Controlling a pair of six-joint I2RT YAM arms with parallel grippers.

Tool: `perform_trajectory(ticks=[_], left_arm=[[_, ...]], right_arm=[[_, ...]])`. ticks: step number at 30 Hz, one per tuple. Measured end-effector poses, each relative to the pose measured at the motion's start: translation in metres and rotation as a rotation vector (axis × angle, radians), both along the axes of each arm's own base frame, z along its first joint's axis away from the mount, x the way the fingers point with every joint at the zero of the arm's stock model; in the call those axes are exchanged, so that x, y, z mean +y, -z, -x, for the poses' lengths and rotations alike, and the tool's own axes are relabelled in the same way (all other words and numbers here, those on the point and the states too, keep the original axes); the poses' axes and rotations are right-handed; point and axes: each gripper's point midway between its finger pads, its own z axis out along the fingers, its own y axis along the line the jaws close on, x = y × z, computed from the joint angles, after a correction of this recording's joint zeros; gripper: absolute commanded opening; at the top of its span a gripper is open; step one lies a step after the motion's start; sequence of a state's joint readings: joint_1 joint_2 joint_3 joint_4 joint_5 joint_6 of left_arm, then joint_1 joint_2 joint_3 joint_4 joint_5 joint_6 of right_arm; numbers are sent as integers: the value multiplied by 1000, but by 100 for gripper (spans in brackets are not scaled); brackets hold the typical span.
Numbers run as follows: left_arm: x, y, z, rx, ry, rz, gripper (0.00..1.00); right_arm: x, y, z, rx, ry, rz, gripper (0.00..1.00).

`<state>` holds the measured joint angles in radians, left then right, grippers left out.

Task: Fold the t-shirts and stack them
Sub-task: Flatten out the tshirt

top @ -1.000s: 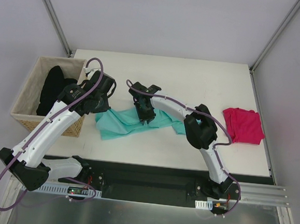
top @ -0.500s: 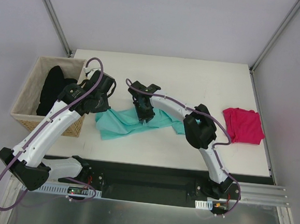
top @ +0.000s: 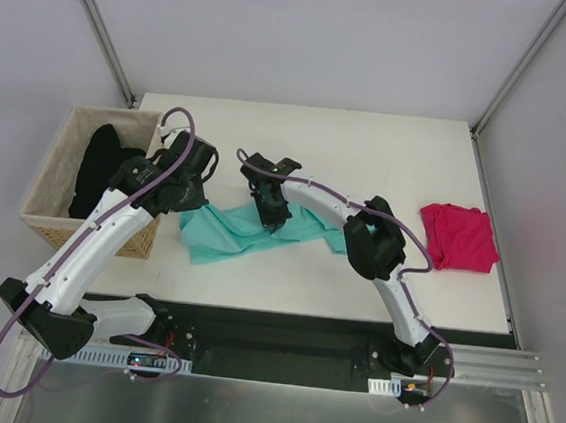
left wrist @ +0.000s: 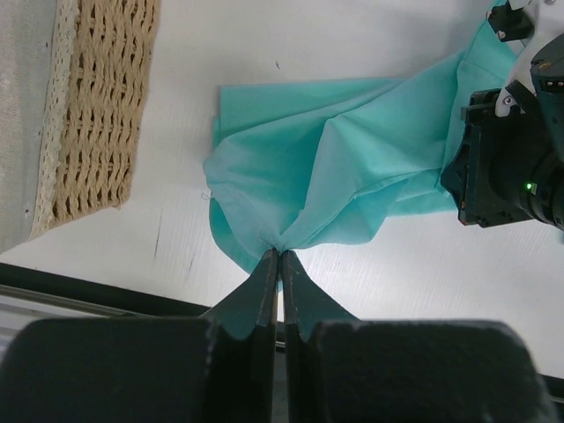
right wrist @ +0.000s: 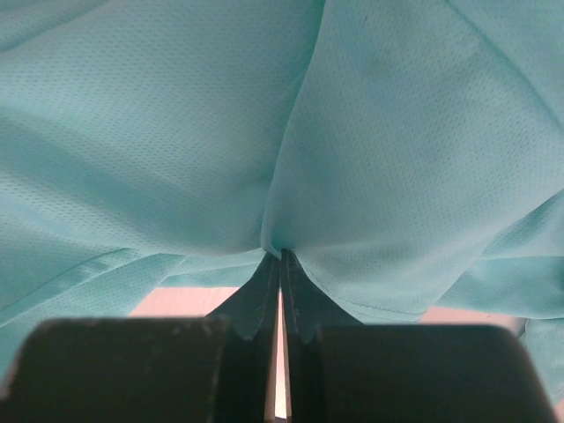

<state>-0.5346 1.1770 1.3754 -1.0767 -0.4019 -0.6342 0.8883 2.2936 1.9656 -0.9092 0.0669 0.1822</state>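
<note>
A crumpled teal-mint t-shirt (top: 237, 232) lies on the white table between the two arms. My left gripper (left wrist: 280, 253) is shut on a pinch of its cloth (left wrist: 335, 176) at the shirt's left end, next to the basket. My right gripper (right wrist: 280, 254) is shut on a fold of the same teal t-shirt (right wrist: 176, 132), which fills that wrist view. From above, the right gripper (top: 272, 220) sits over the shirt's upper middle and the left gripper (top: 187, 204) at its left corner. A magenta-pink t-shirt (top: 457, 237) lies folded at the table's right side, apart from both grippers.
A wicker basket (top: 47, 217) holding dark clothing (top: 100, 163) stands at the table's left edge, right beside the left arm; its woven wall (left wrist: 97, 115) shows in the left wrist view. The table's near edge (top: 333, 318) runs just below the teal shirt.
The right gripper's jaws have closed onto the teal shirt's cloth. Both arms have hardly moved, and the left gripper keeps its pinch.
</note>
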Motion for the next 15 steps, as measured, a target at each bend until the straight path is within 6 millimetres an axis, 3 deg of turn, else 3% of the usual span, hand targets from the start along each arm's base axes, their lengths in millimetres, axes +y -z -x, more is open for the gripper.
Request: perform_trajectory(ticks=[10,15], left_arm=[[1,-1,-6,-16,2,0,0],[1,1,-10,-14,8,-9,0]], right_arm=[[-1,-11,-12,-42,8,17,1],[-9,-22,-30,-89,27,28,1]])
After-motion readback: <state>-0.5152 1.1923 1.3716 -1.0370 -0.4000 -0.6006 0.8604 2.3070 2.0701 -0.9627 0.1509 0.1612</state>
